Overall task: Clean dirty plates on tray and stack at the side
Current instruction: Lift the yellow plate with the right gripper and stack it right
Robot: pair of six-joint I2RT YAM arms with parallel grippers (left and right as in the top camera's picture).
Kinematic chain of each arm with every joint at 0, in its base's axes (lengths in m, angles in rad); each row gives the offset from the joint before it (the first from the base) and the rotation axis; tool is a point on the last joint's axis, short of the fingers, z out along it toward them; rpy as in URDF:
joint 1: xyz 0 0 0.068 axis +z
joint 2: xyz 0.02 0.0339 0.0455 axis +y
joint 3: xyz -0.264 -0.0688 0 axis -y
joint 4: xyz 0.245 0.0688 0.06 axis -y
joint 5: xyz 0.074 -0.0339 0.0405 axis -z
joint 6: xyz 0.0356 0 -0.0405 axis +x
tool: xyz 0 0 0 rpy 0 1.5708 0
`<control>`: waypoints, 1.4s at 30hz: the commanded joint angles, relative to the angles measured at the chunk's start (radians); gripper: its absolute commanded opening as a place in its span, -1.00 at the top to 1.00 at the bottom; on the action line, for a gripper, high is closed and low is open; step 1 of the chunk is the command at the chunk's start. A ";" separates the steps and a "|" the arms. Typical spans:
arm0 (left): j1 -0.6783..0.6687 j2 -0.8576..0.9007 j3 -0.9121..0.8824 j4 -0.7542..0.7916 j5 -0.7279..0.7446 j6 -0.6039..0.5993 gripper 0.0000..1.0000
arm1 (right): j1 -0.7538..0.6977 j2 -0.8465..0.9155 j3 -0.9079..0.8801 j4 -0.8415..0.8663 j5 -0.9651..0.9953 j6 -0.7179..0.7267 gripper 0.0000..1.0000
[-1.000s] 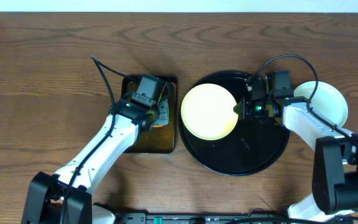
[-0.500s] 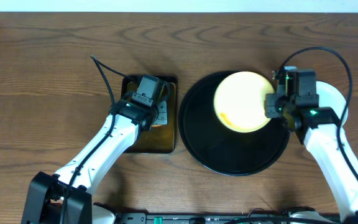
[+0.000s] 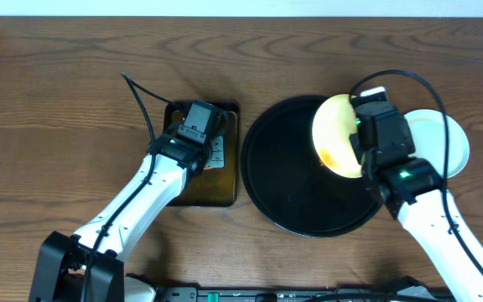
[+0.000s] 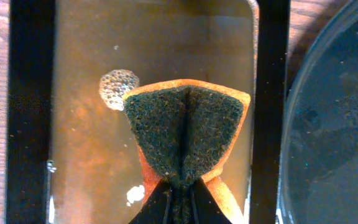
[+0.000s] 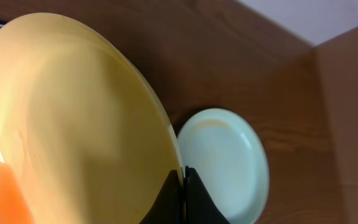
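While pinched at its rim between the closed jaws of the right gripper (image 5: 182,182), the pale yellow plate (image 3: 334,144), tilted and orange-smeared, hangs over the right part of the black tray (image 3: 283,205). One mint plate (image 3: 453,138) lies flat on the bench (image 3: 57,101) just beside the tray. Left gripper (image 4: 179,194): jaws closed on a folded sponge (image 4: 185,134) over the brown pan (image 4: 23,112).

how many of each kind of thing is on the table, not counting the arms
plates: 2 in view, yellow plate and mint plate
tray: 1
brown pan: 1
sponge: 1
total: 5
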 commanded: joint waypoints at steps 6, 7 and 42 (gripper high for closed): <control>0.004 0.002 -0.009 0.000 -0.056 0.029 0.84 | 0.171 -0.013 0.016 0.052 0.314 -0.127 0.98; 0.004 0.002 -0.009 0.000 -0.056 0.029 0.85 | 0.192 -0.013 0.016 0.063 0.338 -0.149 0.98; 0.004 0.002 -0.009 -0.008 -0.056 0.029 0.84 | -0.195 -0.005 0.016 0.061 0.069 0.332 0.98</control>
